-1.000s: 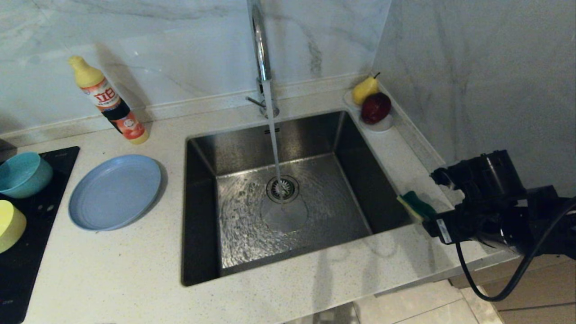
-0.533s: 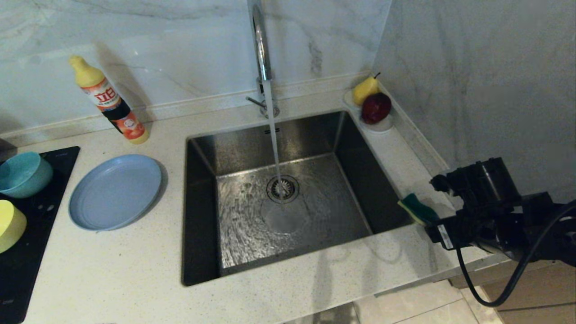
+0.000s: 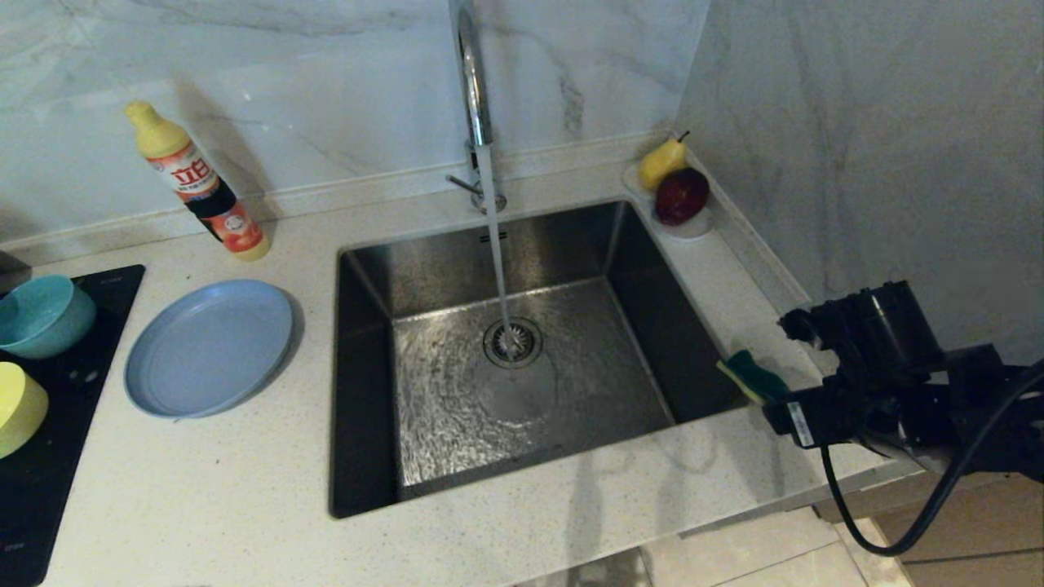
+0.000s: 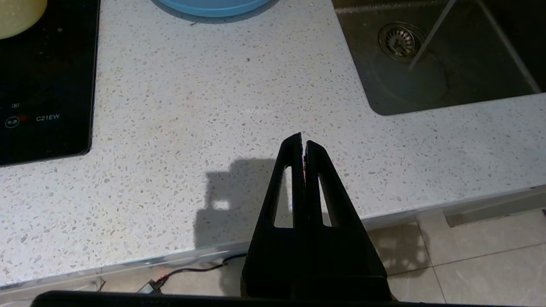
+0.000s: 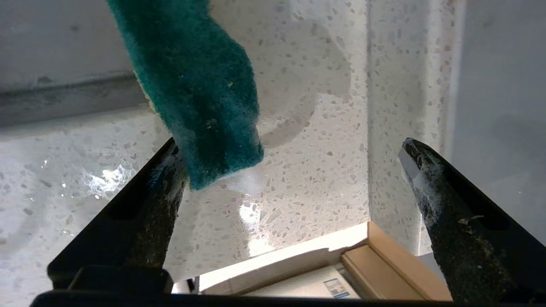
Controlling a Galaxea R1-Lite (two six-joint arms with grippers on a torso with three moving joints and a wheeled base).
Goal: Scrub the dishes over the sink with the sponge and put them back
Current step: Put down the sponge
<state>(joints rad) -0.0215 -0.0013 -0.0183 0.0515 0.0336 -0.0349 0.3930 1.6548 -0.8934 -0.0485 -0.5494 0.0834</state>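
Note:
The sponge (image 3: 750, 375), green face up, lies on the counter at the sink's right edge. My right gripper (image 3: 803, 371) is open just to the right of it. In the right wrist view the sponge (image 5: 200, 94) has its near end against one finger (image 5: 158, 192), and the right gripper (image 5: 290, 145) holds nothing. The sink (image 3: 652, 310) has water running from the tap (image 3: 471, 90). The grey-blue plate (image 3: 208, 346) lies left of the sink. The teal bowl (image 3: 41, 314) and yellow bowl (image 3: 16, 408) sit on the black hob. My left gripper (image 4: 303, 143) is shut and parked over the counter's front edge.
A detergent bottle (image 3: 196, 183) stands at the back left. A white saucer (image 3: 693, 224) with a pear and a red fruit sits in the back right corner. A marble wall (image 3: 856, 147) rises close on the right of my right arm.
My right gripper has shifted slightly beside the sponge. The sponge and dishes lie where they were.

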